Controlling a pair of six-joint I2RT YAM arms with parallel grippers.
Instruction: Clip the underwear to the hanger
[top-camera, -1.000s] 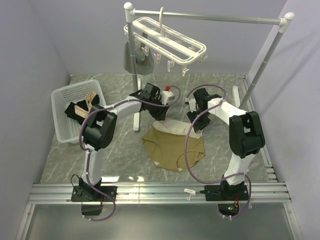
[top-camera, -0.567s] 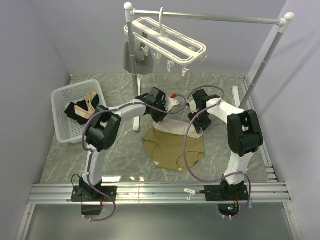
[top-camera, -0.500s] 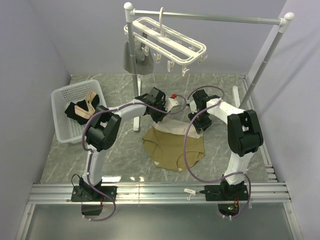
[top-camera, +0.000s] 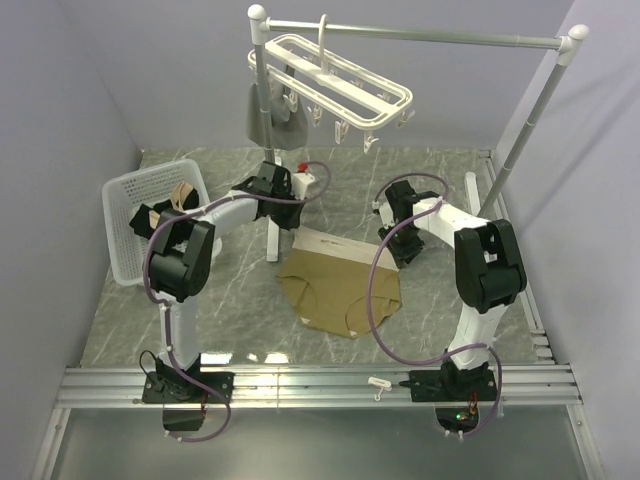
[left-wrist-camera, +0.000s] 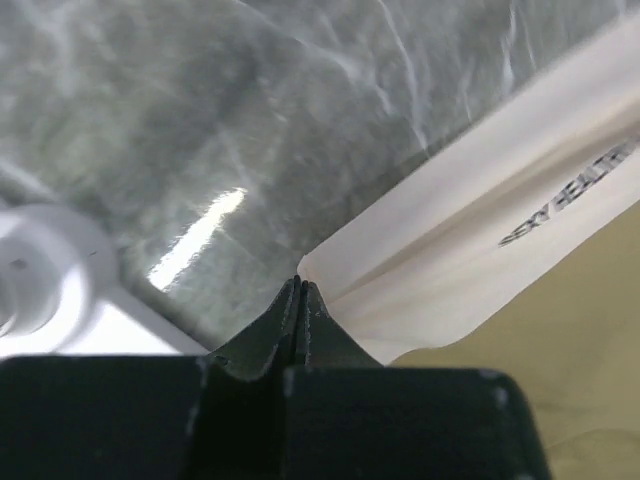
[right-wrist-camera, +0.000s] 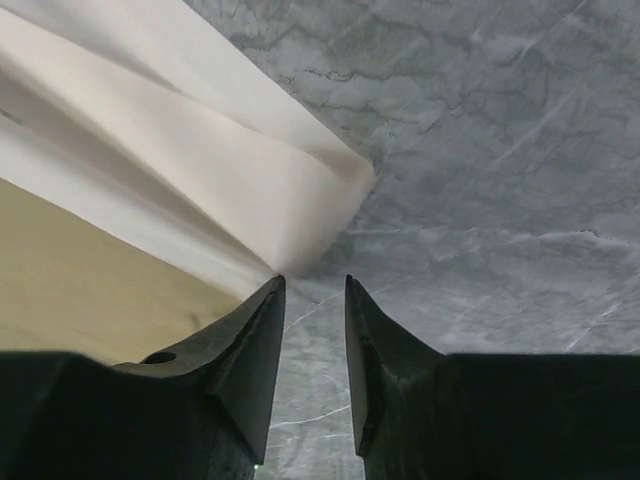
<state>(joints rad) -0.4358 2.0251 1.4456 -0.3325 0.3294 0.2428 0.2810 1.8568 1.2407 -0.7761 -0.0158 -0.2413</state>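
Two grippers, one garment. Black left gripper has jaws pressed together right at the pale waistband's left corner, can't tell if fabric's caught. The tan soft-fabric underwear lies flat around the middle of the grey marbled table. Black right gripper: jaws slightly apart, empty, just beside the right corner.

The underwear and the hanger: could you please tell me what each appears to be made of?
The underwear looks like soft, matte stretch fabric: it lies limp and creased, with a pale waistband that carries printed lettering. The hanger appears to be glossy white moulded plastic, judging by its smooth, rounded bars.
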